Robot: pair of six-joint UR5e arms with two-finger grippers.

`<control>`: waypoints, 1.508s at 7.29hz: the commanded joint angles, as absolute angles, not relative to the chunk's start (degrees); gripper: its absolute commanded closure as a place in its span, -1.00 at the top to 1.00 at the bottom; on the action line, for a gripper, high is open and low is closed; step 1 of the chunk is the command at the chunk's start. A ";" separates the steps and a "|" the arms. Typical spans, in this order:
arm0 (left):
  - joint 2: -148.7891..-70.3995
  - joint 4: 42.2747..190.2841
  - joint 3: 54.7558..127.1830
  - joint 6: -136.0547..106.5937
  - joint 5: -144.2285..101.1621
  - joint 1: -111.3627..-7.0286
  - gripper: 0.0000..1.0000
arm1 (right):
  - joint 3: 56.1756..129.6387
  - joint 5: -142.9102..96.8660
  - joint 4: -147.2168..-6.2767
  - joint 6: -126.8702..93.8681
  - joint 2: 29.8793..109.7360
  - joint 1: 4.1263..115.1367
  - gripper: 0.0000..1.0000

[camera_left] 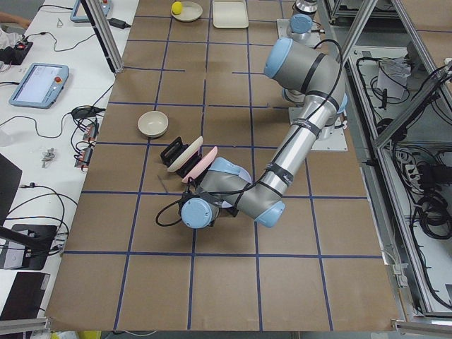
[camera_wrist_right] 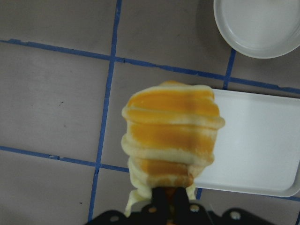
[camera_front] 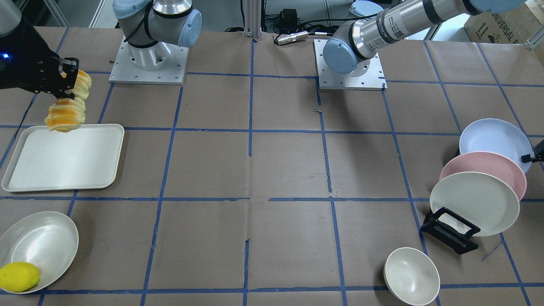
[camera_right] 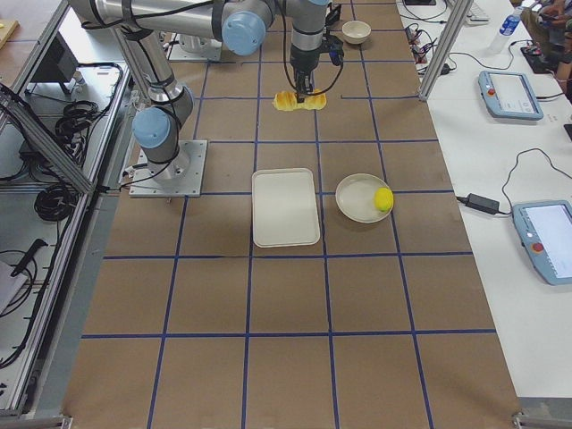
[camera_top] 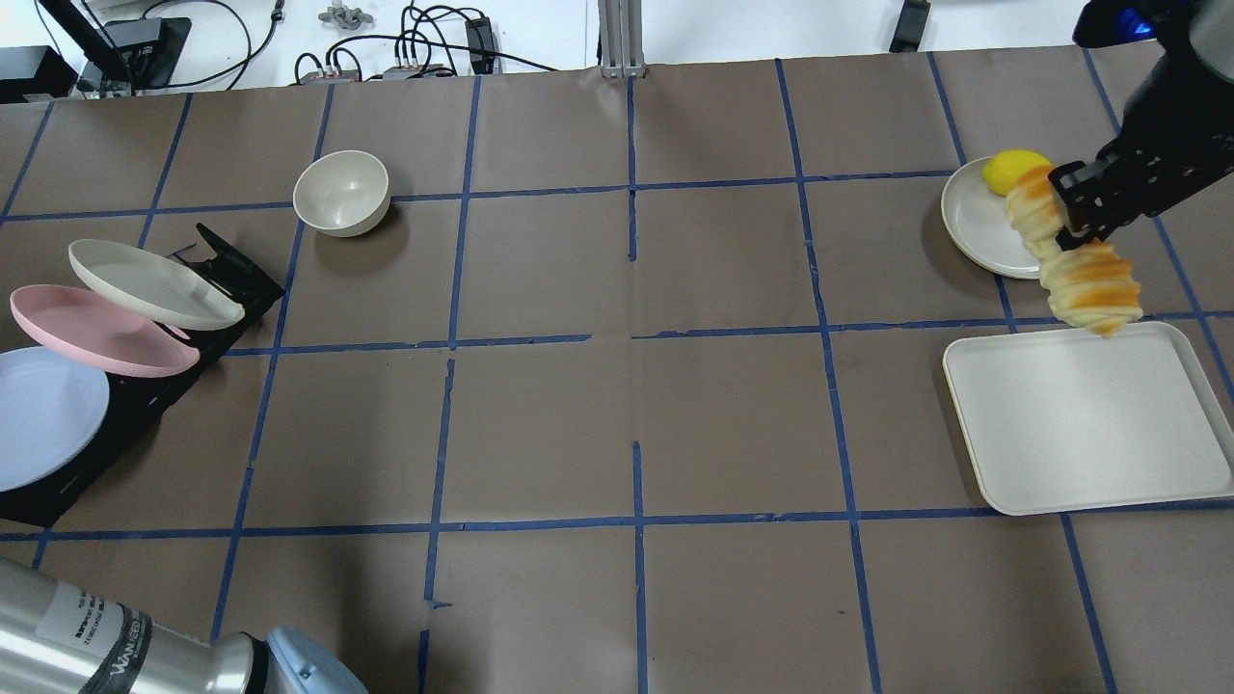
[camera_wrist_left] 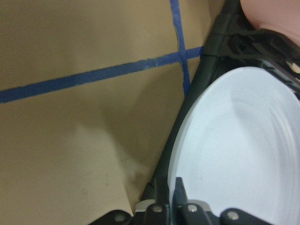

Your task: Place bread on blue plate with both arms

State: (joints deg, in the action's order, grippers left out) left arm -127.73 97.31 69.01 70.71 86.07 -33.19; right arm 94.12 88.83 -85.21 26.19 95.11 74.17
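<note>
The bread, a twisted roll with golden crust and pale stripes, hangs in the air over the edge of the flat white tray. The right gripper pinches its middle and hides it. Well apart from the tray, the matte blue plate rests in a black rack, partly covered by the pink plate. The left gripper is cut off at the plate's rim, and its jaws are closed on it.

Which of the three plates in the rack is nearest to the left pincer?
The blue plate, the end one beside the pink plate; the left pincer is at its rim.
</note>
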 commanded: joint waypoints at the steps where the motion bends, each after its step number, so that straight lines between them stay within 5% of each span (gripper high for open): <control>1: -123.86 102.54 67.42 71.28 89.19 -32.26 -0.95 | 97.72 87.98 -84.28 25.66 97.46 74.18 -0.91; 6: -106.28 112.33 68.11 69.61 89.48 -35.21 -0.90 | 97.91 85.96 -84.55 25.40 97.47 74.18 -0.88; 11: -105.38 108.91 67.93 47.61 86.66 -62.35 -0.90 | 97.73 85.96 -84.46 21.71 97.47 75.05 -0.87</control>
